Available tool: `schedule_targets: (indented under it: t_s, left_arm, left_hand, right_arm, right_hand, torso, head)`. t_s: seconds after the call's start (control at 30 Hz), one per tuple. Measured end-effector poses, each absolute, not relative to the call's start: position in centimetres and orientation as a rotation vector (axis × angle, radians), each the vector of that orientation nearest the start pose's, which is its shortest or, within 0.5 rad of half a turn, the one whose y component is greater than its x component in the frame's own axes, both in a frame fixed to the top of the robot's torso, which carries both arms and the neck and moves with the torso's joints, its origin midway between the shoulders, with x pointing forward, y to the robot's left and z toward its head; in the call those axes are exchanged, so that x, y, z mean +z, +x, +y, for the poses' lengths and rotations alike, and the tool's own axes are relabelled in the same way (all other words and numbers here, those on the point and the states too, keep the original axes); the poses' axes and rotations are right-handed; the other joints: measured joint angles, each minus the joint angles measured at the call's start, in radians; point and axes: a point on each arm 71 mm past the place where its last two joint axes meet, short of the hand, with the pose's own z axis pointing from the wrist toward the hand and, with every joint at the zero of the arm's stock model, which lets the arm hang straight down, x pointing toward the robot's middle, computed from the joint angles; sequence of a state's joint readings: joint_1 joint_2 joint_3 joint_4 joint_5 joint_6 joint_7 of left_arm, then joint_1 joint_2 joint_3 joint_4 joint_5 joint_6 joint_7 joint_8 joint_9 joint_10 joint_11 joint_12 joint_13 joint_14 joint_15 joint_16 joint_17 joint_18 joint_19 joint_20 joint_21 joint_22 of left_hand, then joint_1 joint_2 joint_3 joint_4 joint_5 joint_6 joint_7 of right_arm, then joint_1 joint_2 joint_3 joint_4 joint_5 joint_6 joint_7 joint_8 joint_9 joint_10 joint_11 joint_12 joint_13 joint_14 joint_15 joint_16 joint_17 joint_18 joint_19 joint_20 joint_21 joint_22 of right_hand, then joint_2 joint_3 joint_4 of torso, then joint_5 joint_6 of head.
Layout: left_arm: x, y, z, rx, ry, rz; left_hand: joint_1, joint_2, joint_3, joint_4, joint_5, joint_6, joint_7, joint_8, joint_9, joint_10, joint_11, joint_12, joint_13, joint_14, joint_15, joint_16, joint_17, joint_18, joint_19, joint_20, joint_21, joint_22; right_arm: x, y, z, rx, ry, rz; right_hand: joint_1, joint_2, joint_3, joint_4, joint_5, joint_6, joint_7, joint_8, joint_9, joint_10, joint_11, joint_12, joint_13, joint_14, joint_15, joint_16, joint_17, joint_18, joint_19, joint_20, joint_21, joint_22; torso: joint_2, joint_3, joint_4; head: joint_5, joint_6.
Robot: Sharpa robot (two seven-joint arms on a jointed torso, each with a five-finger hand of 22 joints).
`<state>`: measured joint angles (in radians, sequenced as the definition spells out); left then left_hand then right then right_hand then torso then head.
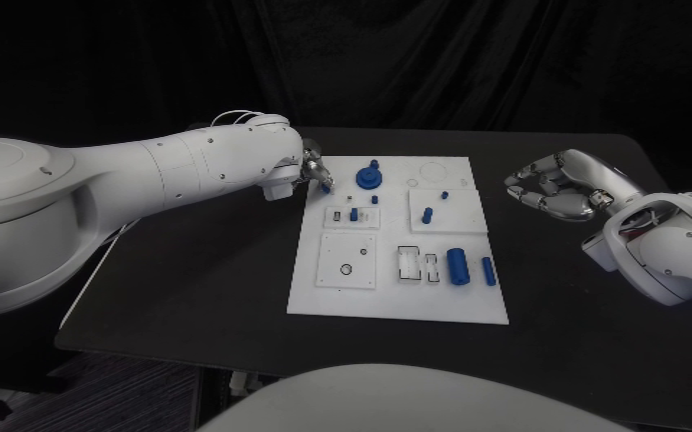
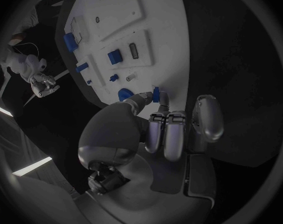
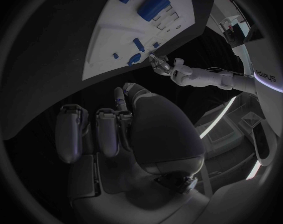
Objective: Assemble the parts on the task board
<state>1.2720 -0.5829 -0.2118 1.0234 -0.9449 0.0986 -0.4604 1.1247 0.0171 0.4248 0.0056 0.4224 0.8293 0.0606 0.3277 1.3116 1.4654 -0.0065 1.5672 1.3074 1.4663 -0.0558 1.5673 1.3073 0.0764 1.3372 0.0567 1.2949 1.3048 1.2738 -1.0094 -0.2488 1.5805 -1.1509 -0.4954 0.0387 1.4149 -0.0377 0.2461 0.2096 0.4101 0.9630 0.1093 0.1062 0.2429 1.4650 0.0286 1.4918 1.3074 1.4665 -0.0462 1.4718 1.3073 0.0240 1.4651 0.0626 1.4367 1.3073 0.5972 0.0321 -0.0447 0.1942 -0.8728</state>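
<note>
Left hand [image 1: 310, 174] at the task board [image 1: 401, 304] upper left corner pinches a small blue part [image 2: 156, 94]. Right hand [image 1: 555, 188], fingers curled, holds nothing, centre right over the tabletop [image 1: 202, 272].

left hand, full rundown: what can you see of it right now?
The left hand is silver and metallic-looking, on the end of the white left arm. It sits at the far-left edge of the white task board, beside the round blue part. In the left wrist view it pinches a small blue part at its fingertips, over the board's edge; its other fingers are curled in below. Whether the part touches the board I cannot tell.
</note>
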Motion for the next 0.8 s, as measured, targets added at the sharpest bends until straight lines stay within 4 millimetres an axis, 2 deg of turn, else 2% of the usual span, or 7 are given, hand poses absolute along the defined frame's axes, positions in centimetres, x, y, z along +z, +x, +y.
schedule_targets:
  t_s: [0.23, 0.47, 0.6, 0.67, 0.77, 0.8]
  left_arm:
    - [-26.2, 54.0, 25.5, -0.256, -0.473, 2.288]
    - [-25.9, 52.4, 26.1, -0.319, -0.543, 2.276]
    - [-25.8, 51.3, 26.1, -0.349, -0.561, 2.278]
    - [-25.7, 50.7, 26.0, -0.362, -0.567, 2.282]
    - [-25.6, 50.1, 25.7, -0.375, -0.572, 2.290]
    - [-25.6, 49.9, 25.6, -0.379, -0.572, 2.292]
  left_hand:
    - [-0.019, -0.025, 0.024, 0.012, 0.012, 0.009, -0.009, 0.007, -0.002, 0.004, -0.003, 0.000, 0.000, 0.001, -0.007, 0.000, 0.000, 0.000, 0.003, -0.003, -0.004, 0.003]
    - [-0.032, -0.036, 0.051, 0.002, 0.011, 0.015, -0.011, 0.011, -0.002, 0.001, -0.006, 0.000, 0.000, 0.001, -0.007, 0.000, 0.000, 0.000, 0.000, -0.007, -0.007, 0.001]
    - [-0.042, -0.032, 0.056, 0.006, -0.006, 0.018, -0.011, 0.013, -0.004, 0.001, -0.006, 0.000, 0.000, 0.001, -0.007, 0.000, 0.000, 0.000, 0.000, -0.007, -0.011, 0.000]
    - [-0.046, -0.033, 0.068, -0.004, -0.019, 0.018, -0.011, 0.013, -0.004, 0.001, -0.006, 0.000, 0.000, 0.000, -0.007, 0.000, 0.000, 0.000, 0.000, -0.007, -0.011, 0.000]
    - [-0.067, -0.032, 0.084, -0.010, -0.091, 0.018, -0.011, 0.017, -0.004, 0.001, -0.006, 0.000, 0.000, 0.000, -0.007, 0.000, 0.000, 0.000, 0.000, -0.007, -0.019, -0.001]
    - [-0.068, -0.032, 0.085, -0.012, -0.099, 0.018, -0.011, 0.017, -0.004, 0.001, -0.006, 0.000, 0.000, 0.000, -0.007, 0.000, 0.000, 0.000, 0.000, -0.007, -0.019, -0.002]
  right_arm:
    - [-20.9, 45.6, -27.3, 0.703, 0.114, 1.672]
    - [-21.0, 45.6, -27.3, 0.699, 0.122, 1.678]
    - [-21.0, 45.6, -27.4, 0.698, 0.126, 1.682]
    - [-21.0, 45.6, -27.4, 0.697, 0.128, 1.684]
    - [-21.0, 45.7, -27.4, 0.696, 0.132, 1.687]
    - [-21.0, 45.7, -27.4, 0.696, 0.133, 1.688]
  right_hand:
    - [0.001, 0.001, 0.000, 0.000, 0.000, 0.000, 0.000, 0.000, 0.000, 0.000, 0.000, 0.000, 0.000, 0.000, 0.000, 0.000, 0.000, 0.000, 0.000, 0.000, 0.000, 0.000]
    - [0.001, 0.001, 0.000, 0.000, 0.004, 0.000, 0.000, 0.000, 0.000, 0.000, 0.000, -0.004, 0.000, 0.000, 0.000, 0.000, 0.000, 0.000, 0.000, 0.000, 0.000, 0.001]
    - [0.001, 0.001, 0.000, 0.000, 0.004, 0.000, 0.000, 0.000, 0.000, 0.000, 0.000, -0.004, 0.000, 0.000, 0.000, 0.000, 0.000, 0.000, 0.000, 0.000, -0.004, 0.001]
    - [0.001, 0.001, 0.000, 0.000, 0.004, 0.000, 0.000, 0.000, -0.001, 0.000, 0.000, -0.004, 0.000, 0.000, 0.000, 0.000, 0.000, 0.000, 0.000, 0.000, -0.005, 0.001]
    - [0.001, 0.001, 0.003, -0.003, 0.004, 0.000, 0.000, -0.004, -0.002, 0.000, 0.000, -0.004, 0.000, 0.000, 0.000, 0.000, 0.000, 0.000, 0.000, 0.000, -0.005, 0.001]
    - [0.001, 0.001, 0.003, -0.003, 0.004, 0.000, 0.000, -0.005, -0.002, 0.000, 0.000, -0.004, 0.000, 0.000, 0.000, 0.000, 0.000, 0.000, 0.000, 0.000, -0.005, 0.001]
  torso:
    - [0.000, -0.0005, -0.0008]
    - [-0.001, -0.0012, -0.0008]
    - [-0.002, -0.0005, -0.0012]
    - [-0.002, 0.0000, -0.0008]
    - [-0.002, 0.0007, -0.0001]
    - [-0.002, 0.0008, 0.0002]
  head:
    - [-0.001, 0.000]
    - [0.002, 0.000]
    - [0.005, 0.000]
    - [0.005, 0.000]
    - [0.005, 0.000]
    - [0.005, 0.000]
